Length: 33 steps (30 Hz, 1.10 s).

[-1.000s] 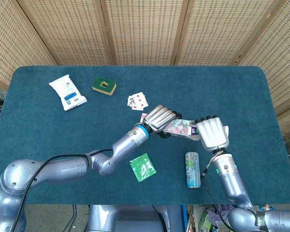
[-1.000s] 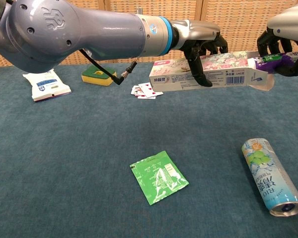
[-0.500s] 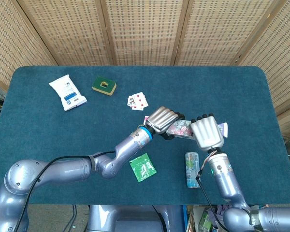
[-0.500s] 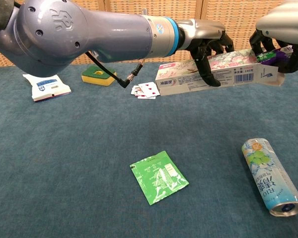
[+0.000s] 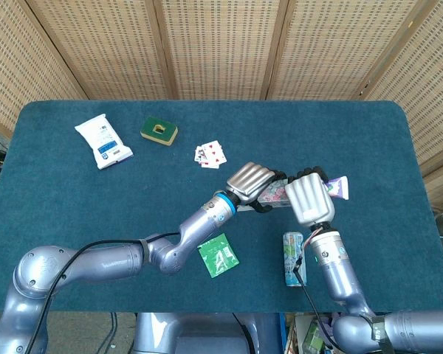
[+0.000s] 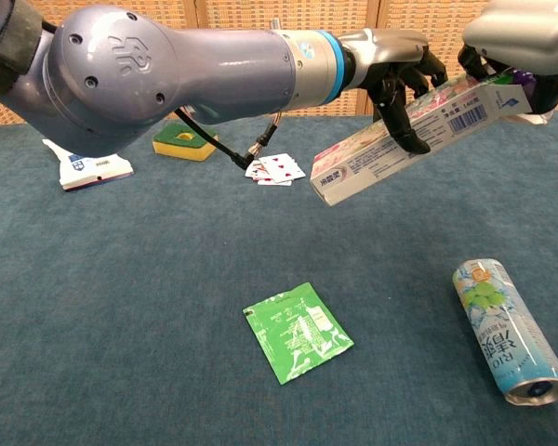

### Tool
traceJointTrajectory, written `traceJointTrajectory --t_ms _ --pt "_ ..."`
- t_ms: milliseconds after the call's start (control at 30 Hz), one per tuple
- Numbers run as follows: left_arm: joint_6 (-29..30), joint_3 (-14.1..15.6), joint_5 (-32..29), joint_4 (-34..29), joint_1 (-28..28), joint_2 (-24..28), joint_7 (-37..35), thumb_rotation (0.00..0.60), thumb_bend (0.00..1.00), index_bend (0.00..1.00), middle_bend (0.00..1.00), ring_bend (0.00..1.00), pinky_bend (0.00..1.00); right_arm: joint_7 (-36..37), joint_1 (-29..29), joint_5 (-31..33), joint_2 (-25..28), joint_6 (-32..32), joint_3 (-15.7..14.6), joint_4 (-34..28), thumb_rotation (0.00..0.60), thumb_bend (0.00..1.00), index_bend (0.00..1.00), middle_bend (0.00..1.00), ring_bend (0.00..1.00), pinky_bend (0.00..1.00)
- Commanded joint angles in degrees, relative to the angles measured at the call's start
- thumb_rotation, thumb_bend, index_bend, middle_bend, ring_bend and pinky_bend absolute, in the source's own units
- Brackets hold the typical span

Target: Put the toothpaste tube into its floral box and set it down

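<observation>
Drink can (image 6: 508, 333) and green sachet (image 6: 298, 332) flank bare cloth between.

Woven panel wall (image 5: 221, 44) behind teal table (image 5: 59, 214)

Robot test station, staged indoors.
Teal felt table (image 5: 74, 214) stands before woven cane wall panels (image 5: 214, 48); assorted household props lie on it.

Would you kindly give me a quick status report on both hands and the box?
Left hand holds the floral cardboard box, tilted, off the table. Right hand at its raised end. Drink can lies below.
</observation>
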Motion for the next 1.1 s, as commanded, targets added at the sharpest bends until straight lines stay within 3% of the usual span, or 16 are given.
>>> traceJointTrajectory --t_ms 33,100,167,300,400,533,667,900,1100 --pt "1.33 -0.95 3.08 1.71 1.65 -1.89 -4.92 0.6 0.38 0.59 0.57 0.47 0.45 -4.29 0.46 -3.19 -0.19 2.97 -2.04 0.81 0.6 0.58 0.62 0.59 0.47 0.5" --pt "1.87 -1.33 5.34 2.93 2.63 -3.05 -8.58 0.6 0.38 0.59 0.57 0.47 0.45 -6.11 0.4 -4.31 -0.32 4.12 -2.83 0.9 0.6 0.58 0.61 0.55 0.47 0.5" --pt "2.06 -1.62 6.87 3.71 3.35 -3.89 -11.56 0.6 0.38 0.59 0.57 0.48 0.45 -8.0 0.46 -4.84 -0.3 4.8 -3.53 0.97 0.6 0.59 0.53 0.47 0.44 0.5" --pt "4.22 -1.82 11.95 6.81 4.86 -6.66 -18.71 0.6 0.38 0.6 0.57 0.48 0.45 -13.22 0.42 -6.68 -0.64 7.13 -5.38 0.9 0.6 0.54 0.22 0.15 0.26 0.44" --pt "5.66 -1.97 15.29 9.56 5.64 -8.94 -24.64 0.6 0.38 0.6 0.57 0.48 0.45 -16.85 0.05 -8.74 -1.56 9.98 -6.23 0.67 0.6 0.48 0.12 0.03 0.18 0.39" --pt "7.8 -2.81 18.2 13.62 6.24 -12.8 -33.18 0.6 0.38 0.6 0.57 0.48 0.45 -21.91 -1.0 -11.7 -3.15 15.29 -6.8 0.39 0.6 0.34 0.01 0.0 0.07 0.31" --pt "7.84 -2.66 20.65 17.63 5.88 -14.97 -38.74 0.6 0.38 0.6 0.57 0.48 0.45 -25.22 -2.26 -13.75 -4.76 19.41 -6.9 0.49 0.6 0.2 0.0 0.0 0.0 0.25" --pt "10.83 -3.0 24.2 25.19 5.3 -19.09 -46.95 0.6 0.38 0.61 0.57 0.48 0.45 -25.96 -5.53 -18.18 -5.12 25.09 -6.22 2.04 0.6 0.19 0.0 0.0 0.0 0.24" --pt "22.14 -3.01 28.64 33.44 5.32 -23.2 -51.68 0.6 0.38 0.61 0.58 0.48 0.45 -20.17 -9.21 -16.7 -2.46 26.28 -4.24 4.55 0.6 0.19 0.0 0.0 0.0 0.24"
